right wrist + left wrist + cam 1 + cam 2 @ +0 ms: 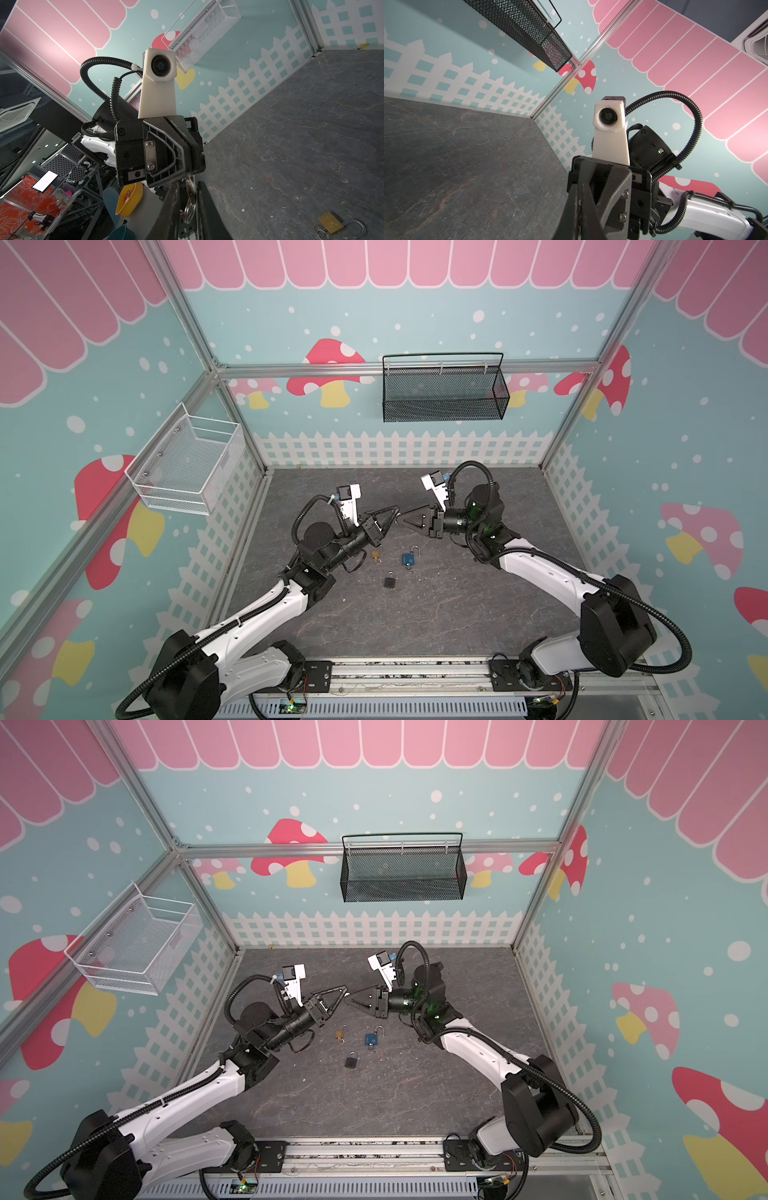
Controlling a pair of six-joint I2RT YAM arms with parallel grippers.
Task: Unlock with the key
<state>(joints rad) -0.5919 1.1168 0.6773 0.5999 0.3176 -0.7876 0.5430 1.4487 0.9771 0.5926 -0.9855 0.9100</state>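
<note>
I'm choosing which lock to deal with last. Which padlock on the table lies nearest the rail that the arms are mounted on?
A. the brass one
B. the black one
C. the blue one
B: in both top views the black padlock lies closer to the base rail than the brass padlock or the blue padlock.

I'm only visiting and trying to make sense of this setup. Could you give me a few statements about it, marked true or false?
1. Three locks lie on the table: a brass padlock, a blue padlock and a black padlock. True.
2. The left gripper holds the black padlock. False: it pinches a key, and the black padlock lies free on the table.
3. The left gripper and the right gripper meet tip to tip above the table. True.
4. One padlock sits in the black mesh basket. False: all three are on the table.
</note>
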